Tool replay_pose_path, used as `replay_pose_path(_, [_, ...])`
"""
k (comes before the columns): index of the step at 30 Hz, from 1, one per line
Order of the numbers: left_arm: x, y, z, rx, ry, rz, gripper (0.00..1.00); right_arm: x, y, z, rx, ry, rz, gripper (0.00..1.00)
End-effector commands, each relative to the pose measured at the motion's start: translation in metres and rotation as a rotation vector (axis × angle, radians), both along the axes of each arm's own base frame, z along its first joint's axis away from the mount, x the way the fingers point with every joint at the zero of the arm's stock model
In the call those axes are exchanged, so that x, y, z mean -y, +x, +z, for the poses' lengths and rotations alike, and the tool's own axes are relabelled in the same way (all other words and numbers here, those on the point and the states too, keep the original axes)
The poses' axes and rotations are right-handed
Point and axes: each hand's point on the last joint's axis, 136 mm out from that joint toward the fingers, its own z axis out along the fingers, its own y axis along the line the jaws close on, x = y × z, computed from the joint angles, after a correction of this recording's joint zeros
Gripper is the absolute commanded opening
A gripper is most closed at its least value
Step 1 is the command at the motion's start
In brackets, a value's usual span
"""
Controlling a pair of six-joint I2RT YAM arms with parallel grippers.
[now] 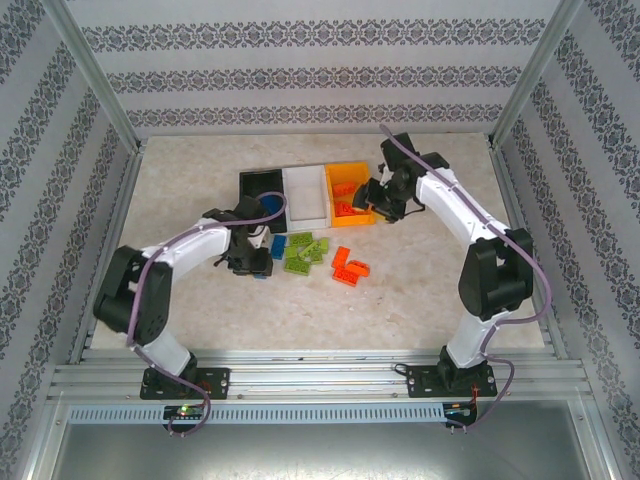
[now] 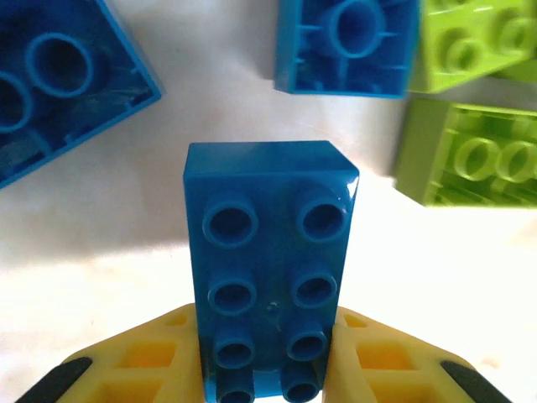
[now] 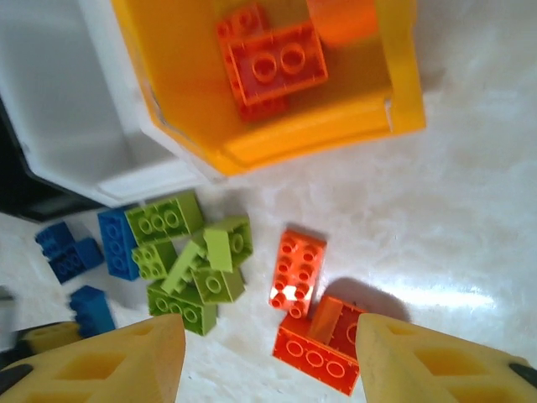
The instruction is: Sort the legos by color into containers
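Left arm point(image 1: 170, 255) folded low over table point(image 1: 200, 320); left gripper point(image 2: 268, 357) pinching blue brick point(image 2: 270, 243), green bricks point(image 2: 470, 159) just beside. Right arm point(image 1: 470, 215) elbow-up, reaching farther; right gripper point(image 3: 268, 353) spread, hovering beside orange bin point(image 3: 336, 126) holding orange-red bricks point(image 3: 273, 63).

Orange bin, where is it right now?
In the top view the orange bin sits rightmost in the row, next to the white bin, by the right pincer.

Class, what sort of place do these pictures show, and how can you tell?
Likely a robot test booth: two arms bolted to a metal rail, patterned screen walls, toy bricks beside sorting bins.
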Motion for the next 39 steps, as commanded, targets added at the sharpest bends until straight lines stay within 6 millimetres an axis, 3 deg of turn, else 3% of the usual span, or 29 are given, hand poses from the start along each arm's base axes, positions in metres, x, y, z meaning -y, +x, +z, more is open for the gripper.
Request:
replay_pose_path(1, [-0.004, -0.014, 0.028, 0.031, -0.009, 0.025, 0.26, -0.015, -0.032, -0.011, -0.056, 0.038, 0.028, 0.58])
replay_pose_path(6, [-0.011, 0.007, 0.072, 0.151, -0.001, 0.05, 0.26, -0.03, -0.064, -0.032, -0.082, 0.1, 0.01, 0.6])
replay_pose_path(11, [-0.008, 0.06, 0.095, 0.222, 0.024, 0.048, 0.26, -0.04, -0.083, -0.034, -0.013, 0.071, 0.025, 0.64])
replay_pose_path(17, [-0.006, 0.116, 0.084, 0.206, 0.076, 0.067, 0.26, -0.026, -0.105, -0.041, -0.034, -0.027, 0.089, 0.67])
replay_pose_path(24, [-0.018, 0.159, 0.058, 0.157, 0.171, 0.117, 0.26, -0.019, -0.121, -0.039, -0.033, -0.047, 0.143, 0.73])
replay_pose_path(30, [-0.028, 0.18, 0.037, 0.107, 0.212, 0.144, 0.27, -0.012, -0.128, -0.036, -0.03, -0.079, 0.179, 0.75])
replay_pose_path(39, [-0.029, 0.195, 0.031, 0.094, 0.211, 0.136, 0.45, -0.009, -0.139, -0.053, -0.096, -0.111, 0.18, 0.77])
